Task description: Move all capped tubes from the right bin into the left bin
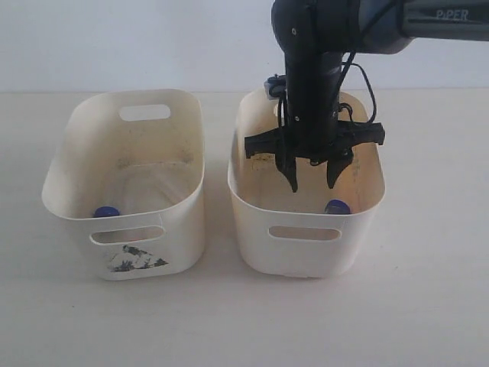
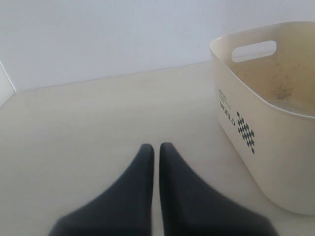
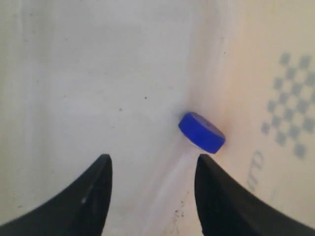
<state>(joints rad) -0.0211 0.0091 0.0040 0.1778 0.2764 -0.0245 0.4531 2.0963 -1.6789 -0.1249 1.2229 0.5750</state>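
The plain-fronted right bin (image 1: 252, 229) holds one capped tube (image 1: 337, 206) with a blue cap near its front wall. My right gripper (image 1: 312, 182) hangs inside this bin, open and holding nothing, just above and behind that tube. In the right wrist view the capped tube (image 3: 202, 132) leans in the corner where the floor meets the bin wall (image 3: 290, 123), slightly beyond my open right gripper (image 3: 153, 161). The left bin (image 1: 183, 222), with a torn sticker, contains a blue-capped tube (image 1: 106, 212). My left gripper (image 2: 156, 147) is shut and empty over the table.
The two bins stand side by side on a pale table (image 1: 428, 306) with a narrow gap between them. In the left wrist view the left bin (image 2: 266, 128) stands off to one side, showing printed text and a checker mark.
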